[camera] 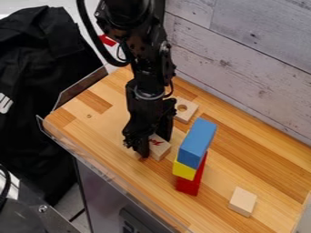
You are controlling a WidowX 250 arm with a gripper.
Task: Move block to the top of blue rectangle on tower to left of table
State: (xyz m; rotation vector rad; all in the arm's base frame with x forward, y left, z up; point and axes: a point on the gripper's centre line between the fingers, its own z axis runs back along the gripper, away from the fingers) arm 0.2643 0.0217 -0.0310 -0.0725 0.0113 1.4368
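Note:
The black gripper (pixel 153 139) is low over the middle of the wooden table, right at a light wooden block (pixel 160 149) with a red mark. The block lies on the tabletop, its upper left part partly hidden by the gripper. To the right of them stands a tower: a long blue block (pixel 197 142) on top, a yellow block (pixel 183 170) under it, and red (pixel 189 184) at the bottom. The blue block's upper face is bare.
Behind the gripper lies a wooden block with a round hole (pixel 186 109). Another plain wooden block (pixel 243 201) rests at the lower right. A clear rim runs along the table's (pixel 109 141) left and front edges, and a plank wall (pixel 243 68) stands behind.

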